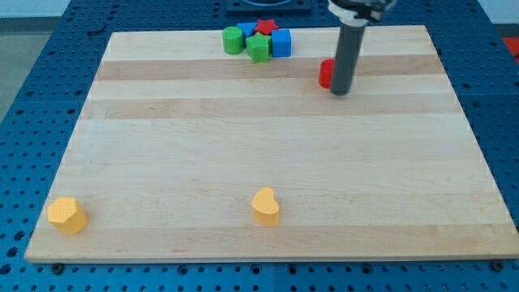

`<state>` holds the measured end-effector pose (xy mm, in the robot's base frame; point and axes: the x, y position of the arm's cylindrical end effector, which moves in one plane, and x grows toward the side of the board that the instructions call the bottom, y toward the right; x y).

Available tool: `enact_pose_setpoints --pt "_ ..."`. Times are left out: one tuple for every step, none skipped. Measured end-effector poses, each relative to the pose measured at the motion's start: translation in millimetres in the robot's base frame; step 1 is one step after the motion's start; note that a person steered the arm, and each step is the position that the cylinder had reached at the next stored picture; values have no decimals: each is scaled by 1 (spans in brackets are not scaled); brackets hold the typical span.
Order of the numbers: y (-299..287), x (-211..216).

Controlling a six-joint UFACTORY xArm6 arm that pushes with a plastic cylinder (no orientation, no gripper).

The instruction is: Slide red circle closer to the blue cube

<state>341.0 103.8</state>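
On a pale wooden table (pixel 268 162), the dark rod's tip (pixel 341 92) touches the right side of a red circle block (pixel 326 74). The blue cube (pixel 280 42) sits at upper left, clustered with green blocks (pixel 246 42).

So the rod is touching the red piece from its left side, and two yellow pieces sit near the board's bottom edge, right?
Not quite: in the camera view my tip is against the red circle on its right side. The two yellow pieces do sit near the bottom edge.
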Motion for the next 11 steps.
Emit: enact_pose_setpoints --pt "7 -8" --pt "43 -8" --pt "51 -23" --pt "27 -26" --pt "-2 -29" --pt "-11 -37" --pt "-7 -31" --pt "-13 -24" --pt "-35 -23" --pt "-67 -24" --pt "-72 -24"
